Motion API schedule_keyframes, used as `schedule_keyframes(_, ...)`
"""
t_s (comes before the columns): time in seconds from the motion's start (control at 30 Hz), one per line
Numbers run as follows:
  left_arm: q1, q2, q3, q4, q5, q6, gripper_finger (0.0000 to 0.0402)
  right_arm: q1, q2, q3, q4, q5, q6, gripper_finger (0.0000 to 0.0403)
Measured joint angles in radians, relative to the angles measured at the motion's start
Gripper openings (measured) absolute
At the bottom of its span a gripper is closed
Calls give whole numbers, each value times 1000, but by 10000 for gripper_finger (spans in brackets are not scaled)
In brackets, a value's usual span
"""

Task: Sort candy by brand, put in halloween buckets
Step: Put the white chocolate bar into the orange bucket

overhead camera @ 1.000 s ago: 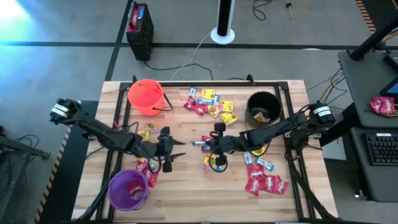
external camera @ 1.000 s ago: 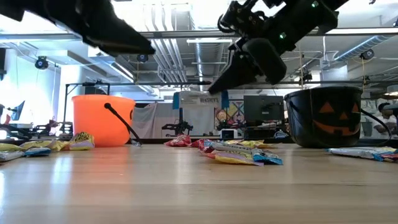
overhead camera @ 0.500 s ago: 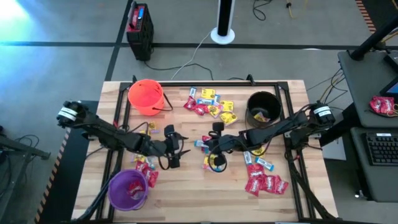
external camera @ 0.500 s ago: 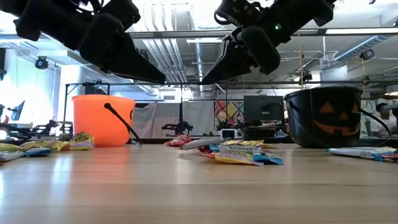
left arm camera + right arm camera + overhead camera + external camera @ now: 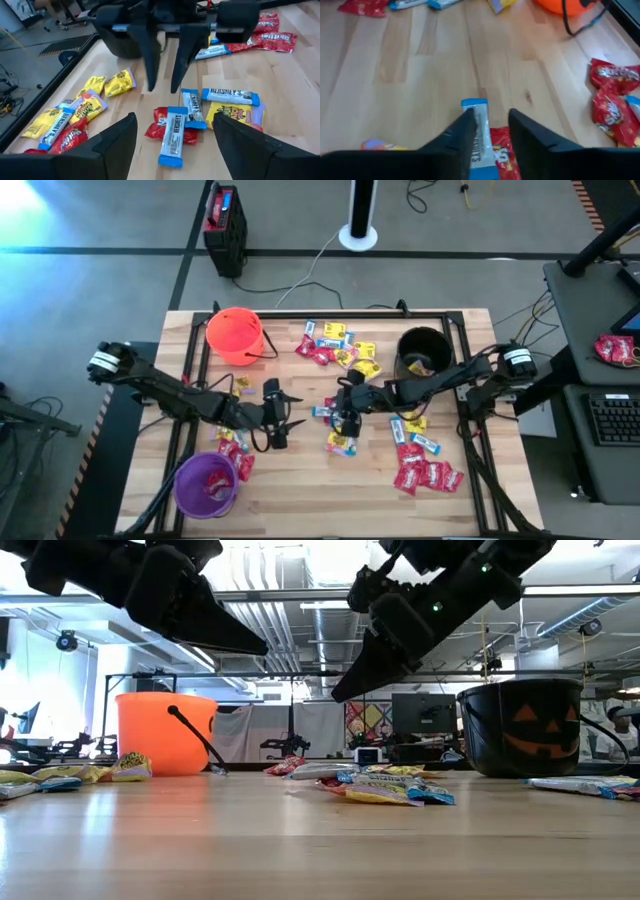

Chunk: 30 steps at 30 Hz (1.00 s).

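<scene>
The wooden worktop [image 5: 300, 500] carries three buckets: the orange bucket [image 5: 235, 335] at the far left, the black bucket [image 5: 423, 355] at the far right, and the purple bucket [image 5: 207, 483] at the near left corner. Candy lies in loose groups: a mixed cluster [image 5: 337, 346] between the orange and black buckets, red packets [image 5: 424, 476] on the near right, some yellow and red pieces [image 5: 234, 448] beside the purple bucket, and a small overlapping pile [image 5: 200, 112] at the middle of the worktop. My left hand [image 5: 282, 424] hovers just left of that pile, fingers spread wide and empty, pointed at a blue-and-white chocolate bar [image 5: 171, 135] lying across a red packet [image 5: 161, 131]. My right hand [image 5: 343, 412] hangs over the same pile from the other side, its fingers [image 5: 463, 134] part open with the bar's blue end showing between them; I judge that it is not gripped, though the wrist view does not settle this. Risks noted: both hands converge on one pile and could collide. The bar overlaps the red packet, so a closing grip may catch two brands at once or push the pile aside. The thin, flat wrapper may slip from the fingertips.
</scene>
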Motion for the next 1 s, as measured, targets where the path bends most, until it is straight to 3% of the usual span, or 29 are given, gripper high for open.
schedule_keyframes(0.17, 0, 0, 0, 0, 0, 3, 245, 0, 77, -17, 116, -4, -46, 209)
schedule_keyframes(0.33, 0, 0, -1, 0, 0, 3, 245, -2, 165, -19, 159, 7, -70, 241)
schedule_keyframes(0.57, 0, 0, -2, 0, 3, 3, 245, -8, 242, -19, 207, 5, -69, 232)
schedule_keyframes(1.0, 2, 0, -2, 0, 2, 3, 245, -18, 259, -19, 211, -1, -62, 179)
